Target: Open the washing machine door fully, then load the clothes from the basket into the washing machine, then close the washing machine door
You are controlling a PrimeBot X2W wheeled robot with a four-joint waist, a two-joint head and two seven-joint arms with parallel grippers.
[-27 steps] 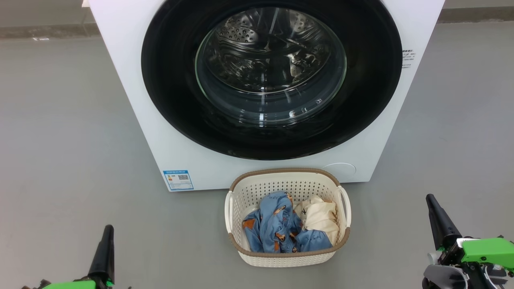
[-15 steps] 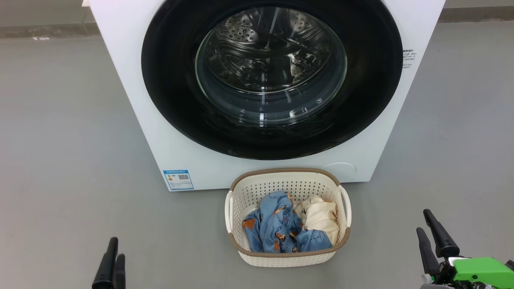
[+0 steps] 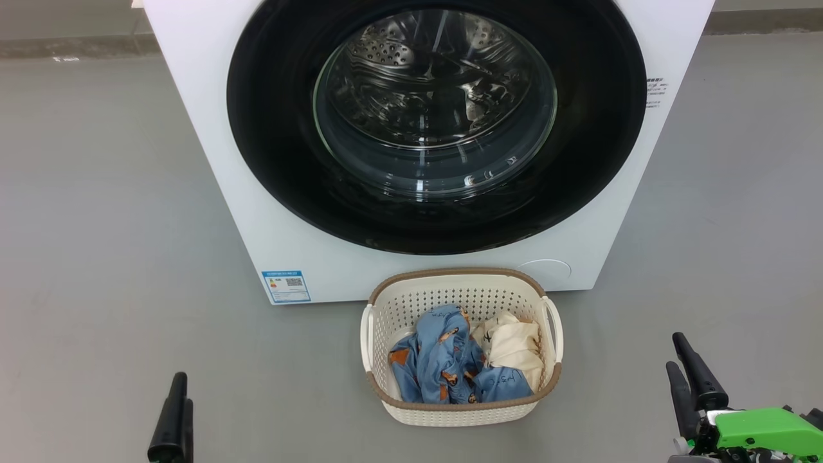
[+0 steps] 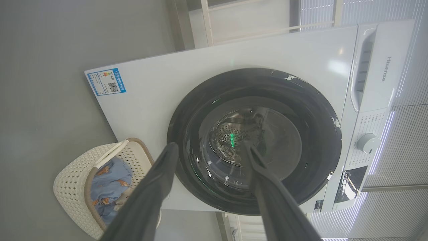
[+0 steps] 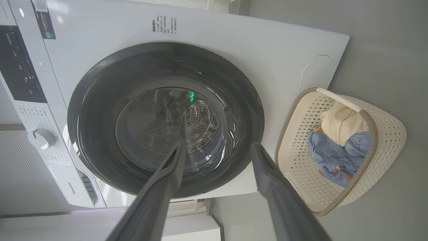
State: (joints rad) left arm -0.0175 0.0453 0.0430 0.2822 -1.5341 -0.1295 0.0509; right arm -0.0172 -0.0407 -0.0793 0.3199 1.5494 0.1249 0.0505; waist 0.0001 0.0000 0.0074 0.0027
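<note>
- L gripper [image 3: 182, 389]: low at near left, over bare floor [image 3: 96, 225]. Fingers point away toward the washing machine [image 3: 212, 128] and are seen almost edge-on in head view. In the wrist view they are spread wide: released, nothing between them.
- R gripper [image 3: 675, 350]: low at near right, well right of the basket [image 3: 450, 276]. Fingers lean slightly left, with the green wrist housing [image 3: 759, 427] behind them. Jaws spread, released, empty.
- Both wrist views look along the fingers at the door [image 3: 276, 128]. No contact w/ any item.
- Door: closed against the machine front, far centre.
- Basket: on the floor just in front of the machine, between the grippers.
- Clothes [image 3: 437, 360]: inside the basket, blue piece at left, cream piece [image 3: 514, 347] at right.
</note>
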